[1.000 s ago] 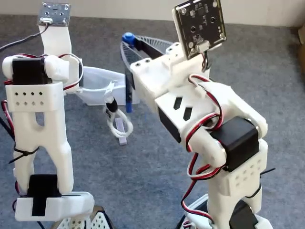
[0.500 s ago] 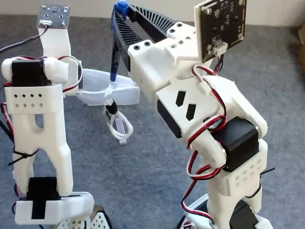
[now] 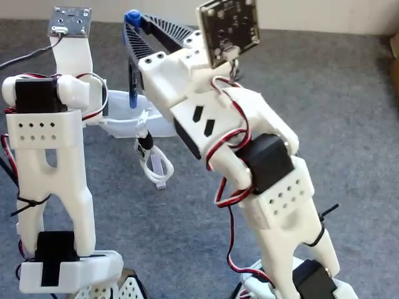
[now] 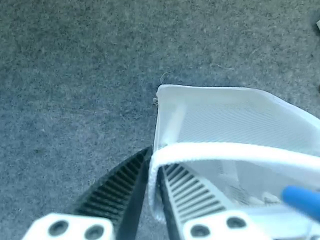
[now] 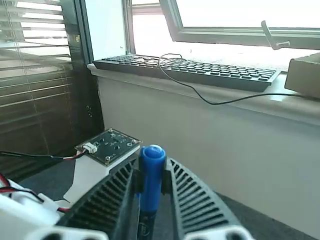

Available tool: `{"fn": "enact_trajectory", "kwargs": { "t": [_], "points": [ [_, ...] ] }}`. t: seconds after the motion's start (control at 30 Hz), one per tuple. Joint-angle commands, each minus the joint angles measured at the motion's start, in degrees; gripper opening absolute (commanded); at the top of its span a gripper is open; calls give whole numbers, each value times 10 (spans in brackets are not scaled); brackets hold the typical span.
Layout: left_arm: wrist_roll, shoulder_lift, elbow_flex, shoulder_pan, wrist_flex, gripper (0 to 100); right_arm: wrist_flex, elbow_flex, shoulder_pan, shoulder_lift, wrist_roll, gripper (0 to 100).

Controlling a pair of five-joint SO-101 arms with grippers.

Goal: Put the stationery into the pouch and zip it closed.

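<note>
A white mesh pouch (image 3: 121, 118) lies on the grey carpet with its mouth held open. My left gripper (image 4: 152, 192) is shut on the pouch rim (image 4: 210, 150), one ribbed finger on each side of it. My right gripper (image 3: 133, 26) is raised above the pouch, shut on a blue pen (image 3: 133, 78). The pen hangs upright, cap end (image 5: 151, 156) between the fingers and its lower end at the pouch opening. That blue end (image 4: 302, 199) appears over the pouch mouth in the left wrist view.
A white looped cord (image 3: 154, 165) with a dark clip lies on the carpet just in front of the pouch. The left arm's camera board (image 5: 107, 146) sits close beside the pen. Open carpet (image 3: 349, 124) stretches to the right.
My right gripper first rose, then swung left with the pen. The pen went from beside the pouch's right end to over its mouth. The left arm stayed still.
</note>
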Motion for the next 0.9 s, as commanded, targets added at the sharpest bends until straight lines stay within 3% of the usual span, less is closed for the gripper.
{"fn": "enact_trajectory", "kwargs": {
  "t": [0.0,0.37,0.57,0.87],
  "points": [
    [5,-15,0,-3,2,7,-29,3,-15,-20,6,5],
    [5,-15,0,-3,2,7,-29,8,-12,-12,11,5],
    [5,-15,0,-14,2,7,-30,88,-26,-15,146,5],
    [4,-15,0,-25,2,7,-29,159,-29,-20,224,5]
  ]
}}
